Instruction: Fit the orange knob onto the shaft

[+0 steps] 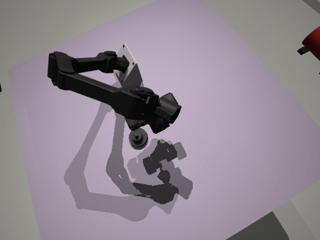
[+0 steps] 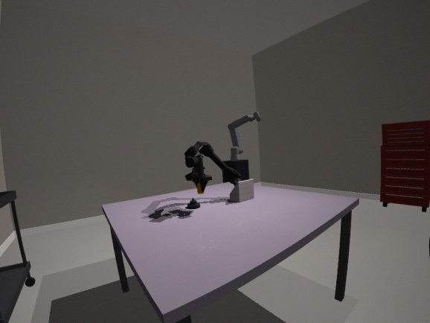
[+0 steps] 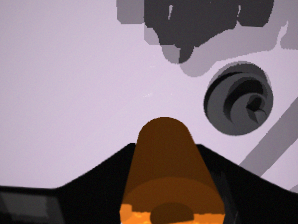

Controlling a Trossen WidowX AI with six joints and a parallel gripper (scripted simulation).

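The orange knob (image 2: 200,188) (image 3: 167,160) is held up in the air between the fingers of my gripper (image 2: 201,189), which is shut on it. In the top view the arm hides the knob. The dark round pedestal (image 1: 138,146) (image 2: 193,205) (image 3: 220,112) stands on the table with its shaft (image 1: 136,136) (image 3: 256,104) bare and upright. In the exterior view the knob hangs above the pedestal and slightly to its right. In the wrist view the pedestal is up and to the right of the knob, apart from it. The shaft's flat side cannot be made out.
The arm's pale mounting block (image 1: 128,53) (image 2: 245,190) stands on the lilac table (image 1: 235,124) (image 2: 242,238). Shadows of the arm fall around the pedestal. A grey arm (image 2: 235,138) and a red cabinet (image 2: 405,167) stand beyond the table.
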